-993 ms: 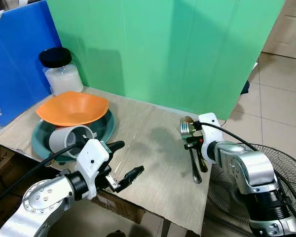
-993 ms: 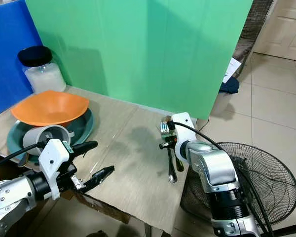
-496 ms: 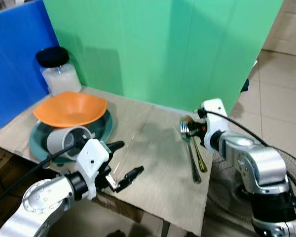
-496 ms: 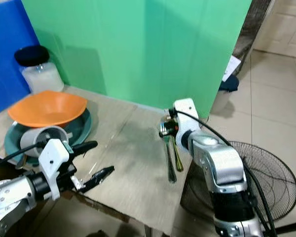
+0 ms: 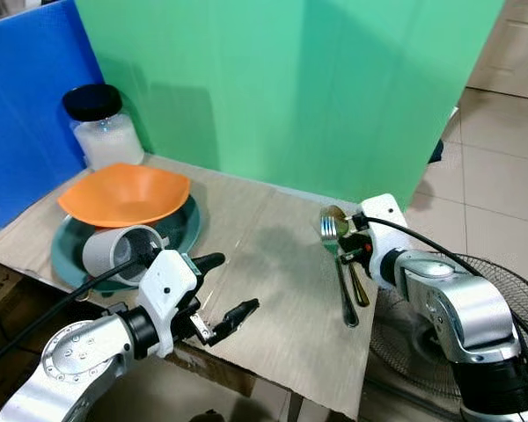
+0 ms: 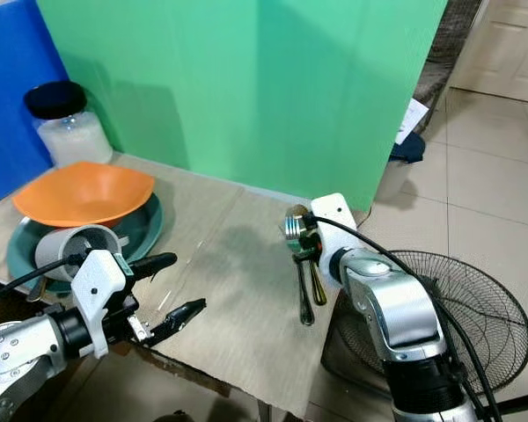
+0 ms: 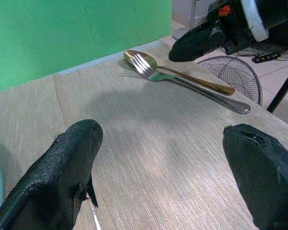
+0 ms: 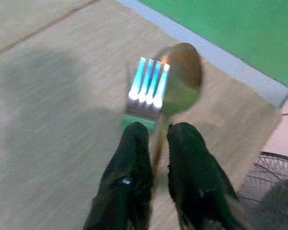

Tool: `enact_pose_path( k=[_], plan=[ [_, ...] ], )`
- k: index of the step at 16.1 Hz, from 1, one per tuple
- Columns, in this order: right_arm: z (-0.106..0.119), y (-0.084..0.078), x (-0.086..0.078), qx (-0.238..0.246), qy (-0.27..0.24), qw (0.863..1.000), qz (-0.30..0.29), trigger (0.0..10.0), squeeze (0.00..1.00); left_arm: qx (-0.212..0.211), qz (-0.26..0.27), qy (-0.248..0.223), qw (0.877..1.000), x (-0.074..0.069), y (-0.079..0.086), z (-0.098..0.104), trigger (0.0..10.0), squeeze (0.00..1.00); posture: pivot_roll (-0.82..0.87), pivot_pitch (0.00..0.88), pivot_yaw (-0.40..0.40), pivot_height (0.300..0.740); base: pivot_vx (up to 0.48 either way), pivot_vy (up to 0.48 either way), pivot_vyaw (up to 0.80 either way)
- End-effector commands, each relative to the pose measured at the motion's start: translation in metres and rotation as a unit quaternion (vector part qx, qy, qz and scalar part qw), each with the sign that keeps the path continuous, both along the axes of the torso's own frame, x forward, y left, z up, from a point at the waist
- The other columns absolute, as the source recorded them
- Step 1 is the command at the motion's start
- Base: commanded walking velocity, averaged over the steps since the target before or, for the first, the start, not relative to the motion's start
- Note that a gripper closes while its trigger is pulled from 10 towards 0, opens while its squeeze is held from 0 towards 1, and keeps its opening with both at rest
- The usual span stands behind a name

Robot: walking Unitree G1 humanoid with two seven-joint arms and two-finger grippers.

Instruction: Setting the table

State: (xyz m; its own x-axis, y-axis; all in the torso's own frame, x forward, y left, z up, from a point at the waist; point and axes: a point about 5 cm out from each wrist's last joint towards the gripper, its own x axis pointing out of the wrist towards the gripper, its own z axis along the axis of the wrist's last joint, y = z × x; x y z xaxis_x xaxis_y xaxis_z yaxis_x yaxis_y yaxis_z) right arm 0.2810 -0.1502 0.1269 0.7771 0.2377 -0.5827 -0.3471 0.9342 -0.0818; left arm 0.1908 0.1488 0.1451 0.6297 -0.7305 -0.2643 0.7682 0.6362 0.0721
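Right gripper (image 8: 156, 143), fingers nearly closed, has dropped back beside silver fork (image 5: 338, 264) and gold spoon (image 5: 348, 255) at table's right edge; left gripper (image 5: 220, 286) gapes idle.

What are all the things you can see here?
Jar: one, clear with black lid, back left of table.
Bowl: one, orange, on the plate.
Plate: one, dark teal, left side of table.
Cup: one, grey, on its side on the plate.
Fork: one, silver, right side of table.
Spoon: one, gold, beside the fork.
Table: one, beige.
Fan: one, wire, on the floor at right.
Left gripper: open, above table's front edge.
Right gripper: nearly shut, at the cutlery.
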Motion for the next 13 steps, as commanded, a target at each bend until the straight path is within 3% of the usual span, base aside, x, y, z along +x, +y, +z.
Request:
enact_pose_path(
  k=[1, 5, 6, 7, 8, 13],
  plan=[
    [0.001, 0.0, 0.003, -0.004, -0.009, 1.0, 0.0, 10.0, 1.0, 0.009, -0.005, 0.0, 1.0, 0.0, 0.0, -0.001, 10.0, 0.0, 0.15, 0.0, 0.032, 0.74, 0.0, 0.0, 0.0],
    [-0.003, 0.005, 0.008, -0.012, -0.019, 1.0, 0.003, 10.0, 1.0, 0.01, -0.005, -0.002, 1.0, 0.0, 0.0, -0.001, 10.0, 0.0, 0.15, 0.0, 0.029, 0.74, 0.0, 0.0, 0.0],
    [-0.005, 0.007, 0.011, -0.017, -0.024, 1.0, 0.003, 10.0, 0.67, 0.01, -0.005, -0.003, 1.0, 0.0, 0.0, -0.001, 10.0, 0.0, 0.15, 0.0, 0.026, 0.74, 0.0, 0.0, 0.0],
    [-0.006, 0.008, 0.012, -0.02, -0.026, 0.999, 0.003, 10.0, 0.44, 0.011, -0.004, -0.003, 1.0, 0.001, 0.0, -0.001, 10.0, 0.0, 0.15, 0.0, 0.026, 0.74, 0.0, 0.0, 0.0],
    [-0.007, 0.007, 0.013, -0.024, -0.026, 0.999, 0.001, 10.0, 0.0, 0.011, -0.004, -0.004, 1.0, 0.001, 0.0, -0.001, 10.0, 0.0, 0.15, 0.0, 0.026, 0.74, 0.0, 0.0, 0.0],
    [-0.018, -0.002, 0.016, -0.064, -0.014, 0.998, -0.025, 10.0, 0.0, 0.012, -0.003, -0.006, 1.0, 0.0, 0.0, -0.001, 10.0, 0.0, 0.16, 0.0, 0.021, 0.74, 0.0, 0.0, 0.0]
  ],
)
